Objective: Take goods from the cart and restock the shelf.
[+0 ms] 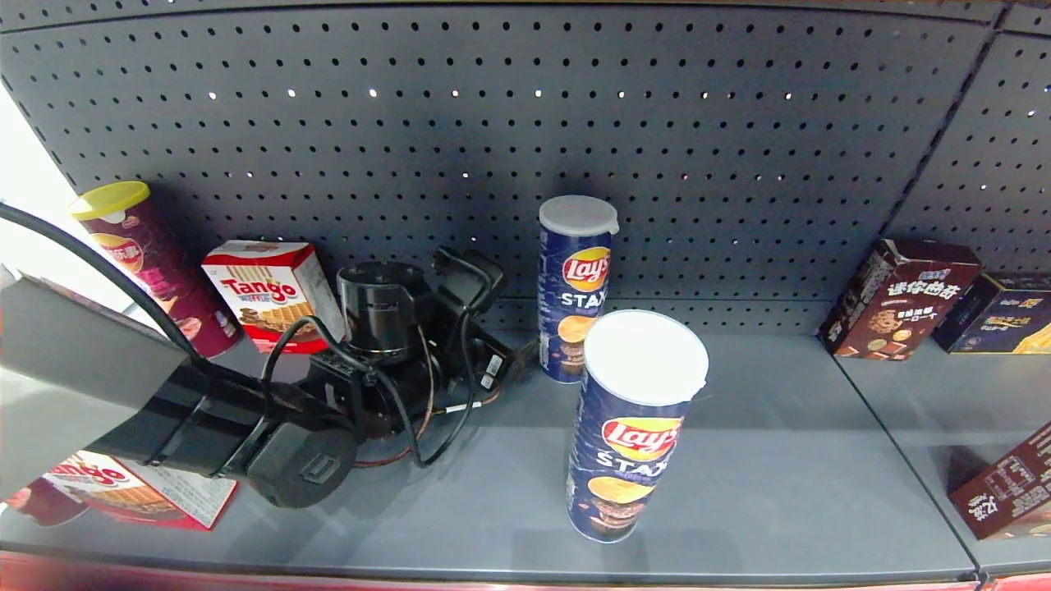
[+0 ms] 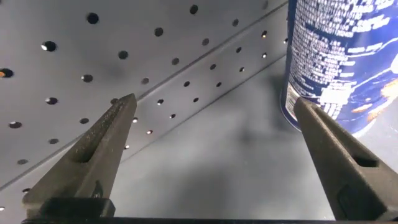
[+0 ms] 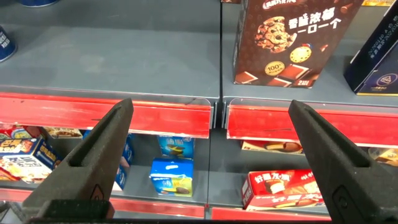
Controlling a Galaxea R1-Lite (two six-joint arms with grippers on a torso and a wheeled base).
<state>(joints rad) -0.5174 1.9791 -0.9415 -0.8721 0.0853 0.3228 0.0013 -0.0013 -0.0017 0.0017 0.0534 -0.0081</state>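
My left fingers (image 2: 93, 149), spread wide and empty, sit low over the shelf (image 1: 780, 460). The rear chips can (image 2: 336, 56) stands upright at their 3 o'clock, seemingly untouched, with the front chips can (image 1: 632, 427) at its 5 o'clock. My right fingers (image 3: 93, 155), equally wide, are farther off.

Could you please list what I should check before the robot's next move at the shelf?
1. Jaws of the left gripper open and empty: ok.
2. The rear chip can standing upright on the shelf: ok.
3. The rear chip can clear of the left jaws: cannot tell; it sits right beside one of them.
4. The front chip can upright and apart from the rear one: ok.
5. Jaws of the right gripper open and empty: ok.
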